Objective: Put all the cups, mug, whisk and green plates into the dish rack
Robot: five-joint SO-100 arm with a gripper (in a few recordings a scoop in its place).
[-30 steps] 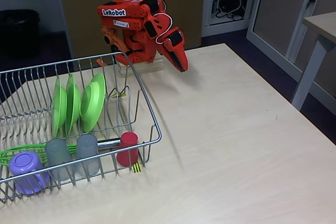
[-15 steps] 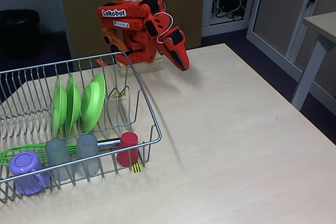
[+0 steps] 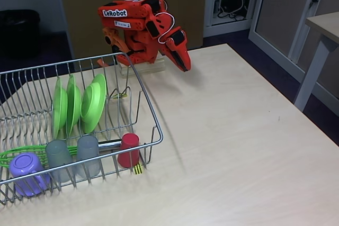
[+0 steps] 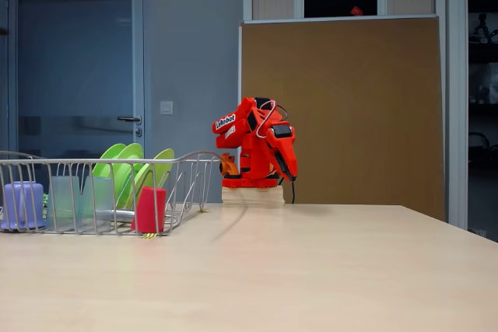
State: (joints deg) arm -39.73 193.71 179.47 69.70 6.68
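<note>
Both fixed views: gripper (image 3: 184, 66) folded at base, jaws closed, empty; plates (image 3: 74, 104), cups (image 3: 88, 149), mug (image 3: 27, 169), whisk (image 3: 21, 153) all in dish rack (image 3: 153, 125), red cup (image 3: 128, 150) near the front corner could tip if the rack is bumped

From this low side angle the red arm (image 4: 253, 141) sits folded up on its pale base at the far edge of the bench (image 4: 311, 270), its gripper (image 4: 289, 173) pointing downward, the fingers drawn together and holding nothing. To the left stands the dish rack (image 4: 101, 192). Inside it the green plates (image 4: 128, 172) stand on edge, the purple mug (image 4: 22, 205) sits at the far left, two grey cups (image 4: 74, 201) are beside it, and the red cup (image 4: 150, 209) is at the rack's right end.
</note>
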